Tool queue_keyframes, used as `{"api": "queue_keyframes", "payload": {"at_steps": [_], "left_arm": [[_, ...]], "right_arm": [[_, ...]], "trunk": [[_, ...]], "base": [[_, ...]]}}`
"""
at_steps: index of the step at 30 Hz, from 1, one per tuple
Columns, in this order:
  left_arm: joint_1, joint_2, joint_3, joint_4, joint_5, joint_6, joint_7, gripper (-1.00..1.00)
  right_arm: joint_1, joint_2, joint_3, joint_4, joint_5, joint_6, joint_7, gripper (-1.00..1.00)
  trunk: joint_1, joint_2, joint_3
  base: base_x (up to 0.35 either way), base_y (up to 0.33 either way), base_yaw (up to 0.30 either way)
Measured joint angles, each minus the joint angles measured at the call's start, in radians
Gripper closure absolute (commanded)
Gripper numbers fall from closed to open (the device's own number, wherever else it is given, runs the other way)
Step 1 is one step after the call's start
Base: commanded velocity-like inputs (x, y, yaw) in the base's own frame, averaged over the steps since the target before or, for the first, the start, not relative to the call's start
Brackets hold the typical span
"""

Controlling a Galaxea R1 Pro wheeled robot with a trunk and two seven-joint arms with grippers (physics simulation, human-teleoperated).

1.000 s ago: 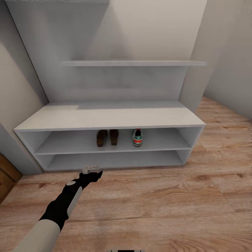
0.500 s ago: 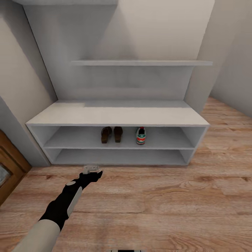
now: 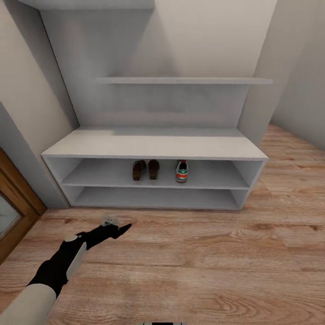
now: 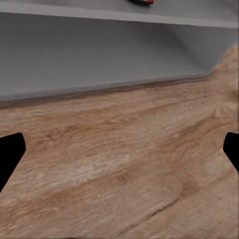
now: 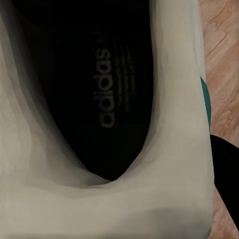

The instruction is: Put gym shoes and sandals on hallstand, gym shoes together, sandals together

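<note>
Head view: wide bare corridor floor (image 3: 216, 266) lies before the hallstand (image 3: 153, 145), walls closing both sides. Its upper low shelf holds two sandals (image 3: 145, 169) side by side and one gym shoe (image 3: 182, 171) near them. The left gripper (image 3: 118, 225) hovers low near the rack's base.

Left wrist view: fingertips (image 4: 10, 157) spread wide, nothing between.

Right wrist view: the second gym shoe (image 5: 99, 119) sits close against the camera, a dark finger (image 5: 226, 174) at its side; whether the right gripper clamps it, I cannot tell.
</note>
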Motion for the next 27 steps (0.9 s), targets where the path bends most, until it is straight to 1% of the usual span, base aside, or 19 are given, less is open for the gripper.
{"api": "queue_keyframes", "payload": {"at_steps": [1, 3, 4, 5, 6, 8, 9, 11, 12, 13, 14, 15, 16, 17, 18, 19, 22, 23, 27], "left_arm": [[0.0, 0.024, 0.013, 0.0, 0.0, -0.002, -0.067, -1.0], [0.0, 0.055, 0.044, 0.0, 0.0, -0.005, -0.157, -1.0], [0.0, 0.065, 0.059, 0.0, 0.001, -0.005, -0.183, -1.0], [0.0, 0.08, 0.114, 0.0, 0.001, -0.006, -0.239, -1.0], [0.0, 0.085, 0.136, 0.0, 0.001, -0.006, -0.253, -1.0], [0.0, 0.092, 0.202, 0.001, -0.002, -0.007, -0.282, -1.0], [0.0, 0.093, 0.213, 0.001, -0.002, -0.007, -0.287, -1.0], [0.0, 0.095, 0.233, 0.001, -0.003, -0.007, -0.295, -1.0], [0.0, 0.095, 0.241, 0.001, -0.004, -0.007, -0.298, -1.0], [0.0, 0.096, 0.246, 0.001, -0.005, -0.007, -0.3, -1.0], [0.0, 0.096, 0.248, 0.0, -0.005, -0.007, -0.3, -1.0], [0.0, 0.096, 0.25, 0.0, -0.005, -0.007, -0.301, -1.0], [0.0, 0.096, 0.251, 0.0, -0.005, -0.007, -0.302, -1.0], [0.0, 0.096, 0.253, 0.0, -0.006, -0.006, -0.302, -1.0], [0.0, 0.096, 0.254, 0.0, -0.006, -0.006, -0.302, -1.0], [0.0, 0.096, 0.255, 0.0, -0.006, -0.006, -0.303, -1.0], [0.0, 0.097, 0.256, -0.001, -0.006, -0.005, -0.304, -1.0], [0.0, 0.098, 0.257, -0.001, -0.006, -0.004, -0.305, -1.0], [0.0, 0.099, 0.257, -0.002, -0.006, -0.003, -0.305, -1.0]], "right_arm": [[0.0, 0.0, 0.0, 0.001, -0.001, 0.0, 0.001, 1.0], [0.0, 0.001, 0.003, 0.001, -0.002, 0.0, 0.002, 1.0], [0.0, 0.002, 0.004, 0.002, -0.003, 0.0, 0.002, 1.0], [0.0, 0.014, 0.006, 0.002, -0.008, 0.0, 0.003, 1.0], [0.0, 0.022, 0.008, 0.003, -0.007, 0.0, 0.003, 1.0], [0.0, 0.063, 0.033, 0.003, -0.016, -0.001, 0.005, 1.0], [0.0, 0.076, 0.046, 0.003, -0.014, -0.001, 0.004, 1.0], [0.0, 0.106, 0.103, 0.003, -0.021, -0.002, 0.005, 1.0], [0.0, 0.122, 0.155, 0.003, -0.009, 0.0, 0.006, 1.0], [0.0, 0.135, 0.222, 0.003, -0.031, -0.002, 0.006, 1.0], [0.0, 0.14, 0.258, 0.003, -0.024, -0.002, 0.005, 1.0], [0.0, 0.147, 0.323, 0.003, -0.009, 0.0, 0.005, 1.0], [0.0, 0.15, 0.362, 0.003, -0.036, -0.003, 0.005, 1.0], [0.0, 0.153, 0.421, 0.003, -0.018, -0.001, 0.006, 1.0], [0.0, 0.155, 0.45, 0.004, -0.031, -0.002, 0.006, 1.0], [0.0, 0.158, 0.491, 0.004, -0.026, -0.001, 0.007, 1.0], [0.0, 0.179, 0.54, 0.004, -0.054, -0.001, 0.007, 1.0], [0.0, 0.2, 0.551, 0.004, -0.072, -0.001, 0.008, 1.0], [0.0, 0.254, 0.568, 0.004, -0.111, 0.0, 0.006, 1.0]], "trunk": [[0.0, 0.0, 0.0], [0.0, 0.0, 0.0], [0.0, 0.0, 0.0], [0.0, 0.0, 0.0], [0.0, 0.0, 0.0], [0.0, 0.0, 0.0], [0.0, 0.0, 0.0], [0.0, 0.0, 0.0], [0.0, 0.0, 0.0], [0.0, 0.0, 0.0], [0.0, 0.0, 0.0], [0.0, 0.0, 0.0], [0.0, 0.0, 0.0], [0.0, 0.0, 0.0], [0.0, 0.0, 0.0], [0.0, 0.0, 0.0], [0.0, 0.0, 0.0], [0.0, 0.0, 0.0], [0.0, 0.0, 0.0]], "base": [[0.0, 0.0, 0.0], [0.0, 0.0, 0.0], [0.0, 0.0, 0.0], [0.0, 0.0, 0.0], [0.0, 0.0, 0.0], [0.0, 0.0, 0.0], [0.0, 0.0, 0.0], [0.0, 0.0, 0.0], [0.0, 0.0, 0.0], [0.0, 0.0, 0.0], [0.0, 0.0, 0.0], [0.0, 0.0, 0.0], [0.0, 0.0, 0.0], [0.0, 0.0, 0.0], [0.0, 0.0, 0.0], [0.0, 0.0, 0.0], [0.0, 0.0, 0.0], [0.0, 0.0, 0.0], [0.0, 0.0, 0.0]]}}
